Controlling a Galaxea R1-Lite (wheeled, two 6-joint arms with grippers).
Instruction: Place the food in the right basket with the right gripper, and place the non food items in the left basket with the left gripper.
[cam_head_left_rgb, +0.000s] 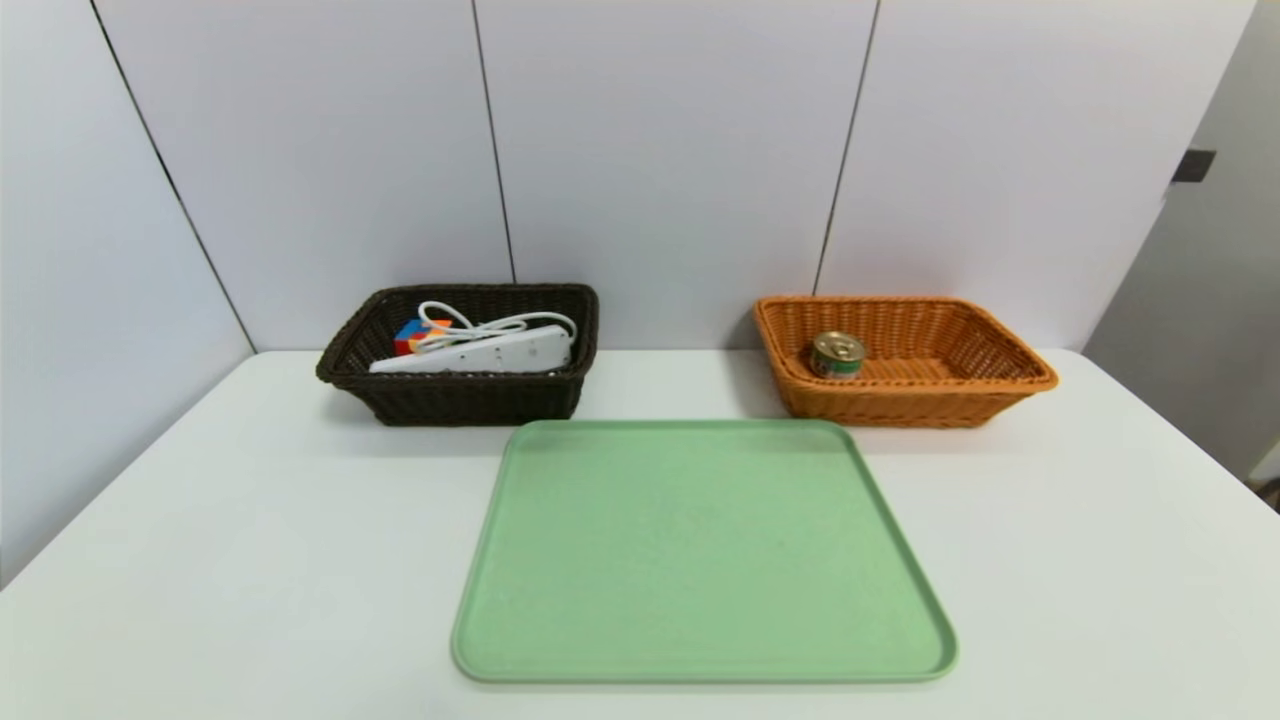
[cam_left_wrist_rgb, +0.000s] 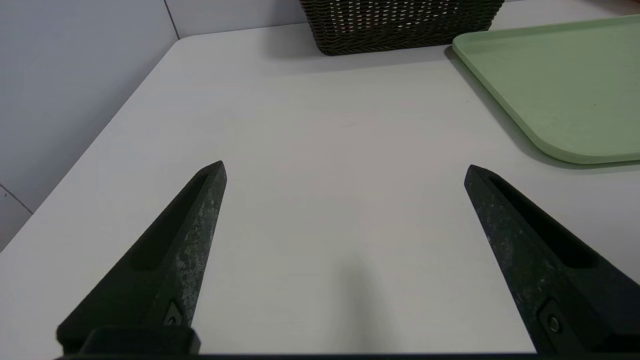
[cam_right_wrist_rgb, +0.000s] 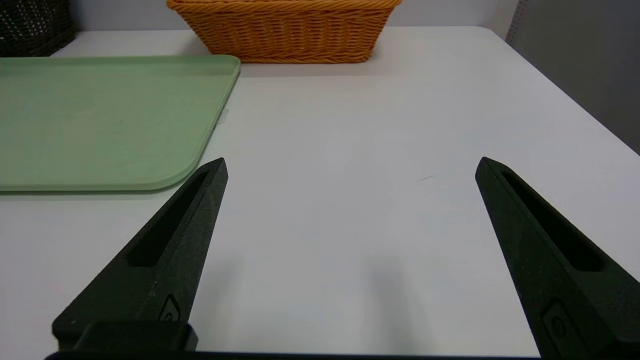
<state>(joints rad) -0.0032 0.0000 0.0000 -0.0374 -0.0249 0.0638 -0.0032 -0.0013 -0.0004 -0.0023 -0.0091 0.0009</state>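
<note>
The white table (cam_head_left_rgb: 250, 520) carries everything, and in the head view the green tray (cam_head_left_rgb: 700, 560) lies bare at its centre, which suggests the sorting is finished. At about eleven o'clock from the tray sits the dark brown left basket (cam_head_left_rgb: 455, 395), and at about one o'clock the orange-tan right basket (cam_head_left_rgb: 915, 405), each on the side of the arm meant to serve it. Inside the left basket the white power strip (cam_head_left_rgb: 480, 352) lies lengthwise with its looped cord on top, and the puzzle cube (cam_head_left_rgb: 410, 336) is tucked behind it at the far left end; the pen cannot be made out. The tin can (cam_head_left_rgb: 837, 354) stands upright in the right basket's left part. The left gripper (cam_left_wrist_rgb: 345, 172) and right gripper (cam_right_wrist_rgb: 350, 167) hover level over bare table at the near edge, at seven and five o'clock from the tray, jaws spread wide, holding nothing, apparently parked.
</note>
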